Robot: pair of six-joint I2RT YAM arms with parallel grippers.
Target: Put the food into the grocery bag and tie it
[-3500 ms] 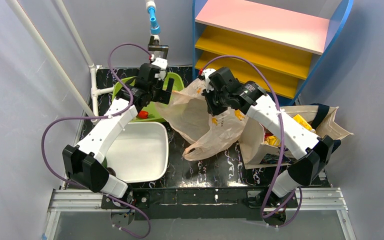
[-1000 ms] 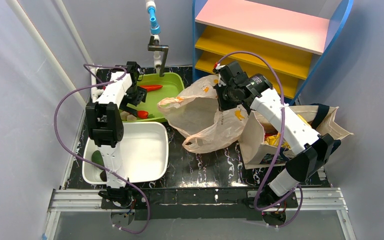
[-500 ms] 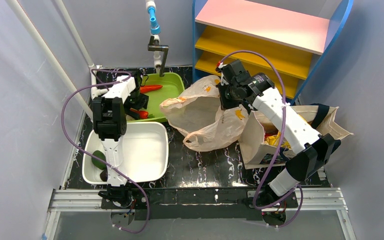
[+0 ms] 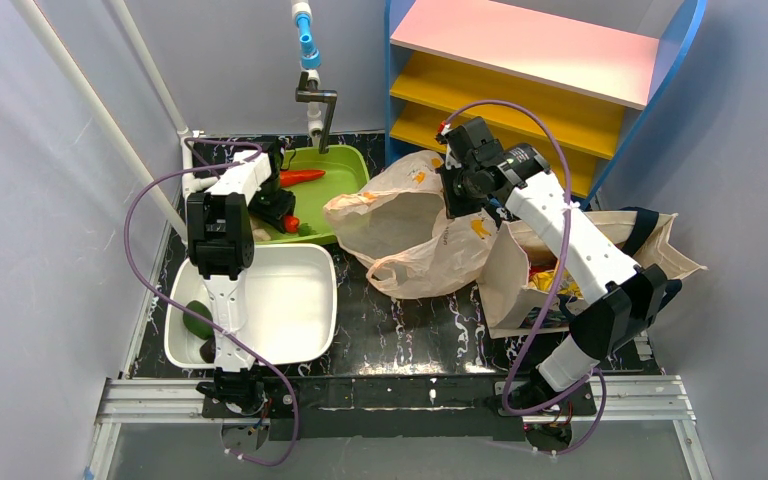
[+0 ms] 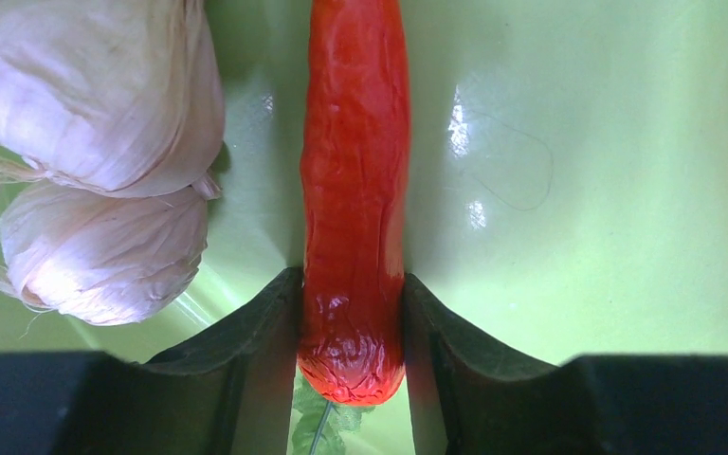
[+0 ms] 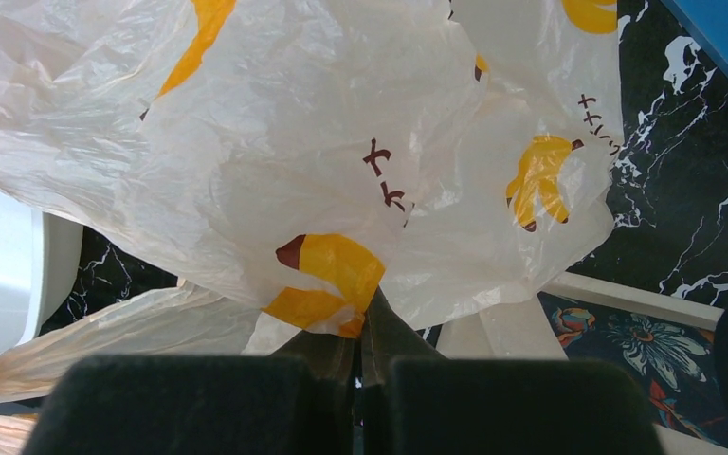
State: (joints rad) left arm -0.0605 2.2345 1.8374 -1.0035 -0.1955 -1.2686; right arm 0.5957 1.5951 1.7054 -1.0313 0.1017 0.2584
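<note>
In the green tray [image 4: 348,190] my left gripper [image 4: 278,212] reaches down, and in the left wrist view the left gripper [image 5: 353,303] is shut on the stem end of a glossy red carrot [image 5: 355,190] lying on the tray floor [image 5: 607,190]. A long orange-red vegetable [image 4: 302,176] lies farther back in the same tray. The beige grocery bag [image 4: 400,235] with yellow banana prints hangs crumpled from my right gripper [image 4: 452,200]. The right gripper [image 6: 360,327] is shut on a fold of the bag [image 6: 322,123]. A dark green fruit [image 4: 197,318] and a dark brown ball [image 4: 207,350] lie in the white tub [image 4: 295,300].
Two garlic bulbs [image 5: 95,85] lie just left of the carrot. A cream canvas tote [image 4: 600,265] holding a yellow packet [image 4: 605,243] stands at the right. A faucet [image 4: 315,100] rises behind the tray, and a blue shelf unit [image 4: 540,70] stands at the back right.
The left jaws have closed from wide onto the red carrot in the green tray. The right gripper has stayed shut on the bag, moving a little to the right.
</note>
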